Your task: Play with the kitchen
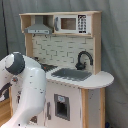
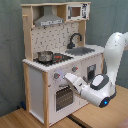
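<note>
The kitchen (image 2: 37, 75) of white panels and pale wood stands at the second exterior view's left. It has a grey hood (image 2: 50, 21), a small microwave (image 2: 76, 11), a black tap (image 2: 75, 39), a grey sink (image 2: 82, 51) and a black-red hob (image 2: 56, 58) with a metal pot (image 2: 45, 56) on it. My gripper (image 2: 68, 78) reaches in from the right. It sits right at the front panel, between the knobs (image 2: 56, 76) and above the oven door (image 2: 64, 97). In the first exterior view my white arm (image 1: 27, 85) hides part of the hob, the oven and the gripper, while the tap (image 1: 84, 59) and sink (image 1: 75, 74) show.
A wooden table top (image 2: 100, 117) lies under my arm in front of the kitchen. A grey curtain (image 2: 10, 50) hangs behind the kitchen. The rounded counter end (image 1: 102, 78) juts out beside the sink.
</note>
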Tool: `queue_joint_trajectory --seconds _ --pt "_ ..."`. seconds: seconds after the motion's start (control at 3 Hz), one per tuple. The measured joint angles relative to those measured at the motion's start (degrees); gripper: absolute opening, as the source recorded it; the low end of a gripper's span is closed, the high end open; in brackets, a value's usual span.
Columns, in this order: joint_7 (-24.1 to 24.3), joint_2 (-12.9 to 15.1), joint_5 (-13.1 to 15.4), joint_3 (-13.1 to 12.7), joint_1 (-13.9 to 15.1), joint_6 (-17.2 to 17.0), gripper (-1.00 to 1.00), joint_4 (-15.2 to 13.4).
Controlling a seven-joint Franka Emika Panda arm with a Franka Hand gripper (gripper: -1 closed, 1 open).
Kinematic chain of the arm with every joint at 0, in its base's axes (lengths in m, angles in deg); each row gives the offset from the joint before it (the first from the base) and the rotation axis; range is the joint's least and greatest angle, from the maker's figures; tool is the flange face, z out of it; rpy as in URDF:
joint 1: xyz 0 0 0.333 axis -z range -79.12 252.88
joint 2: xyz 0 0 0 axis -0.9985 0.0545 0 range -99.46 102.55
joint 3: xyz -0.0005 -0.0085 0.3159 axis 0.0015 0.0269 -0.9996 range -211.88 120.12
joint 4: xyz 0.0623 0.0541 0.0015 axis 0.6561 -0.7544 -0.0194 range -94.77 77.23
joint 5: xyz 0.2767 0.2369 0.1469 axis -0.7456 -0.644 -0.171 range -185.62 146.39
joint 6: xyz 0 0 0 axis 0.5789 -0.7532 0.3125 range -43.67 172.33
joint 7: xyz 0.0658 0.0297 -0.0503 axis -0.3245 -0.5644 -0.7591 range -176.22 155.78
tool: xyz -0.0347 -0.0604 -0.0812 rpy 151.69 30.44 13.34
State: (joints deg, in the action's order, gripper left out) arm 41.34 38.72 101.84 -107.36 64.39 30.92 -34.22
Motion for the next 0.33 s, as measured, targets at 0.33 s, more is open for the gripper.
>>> queue_joint_trajectory --seconds 0.33 --pt "-0.3 0.0 -2.0 -2.3 0.1 -4.2 1.0 -2.5"
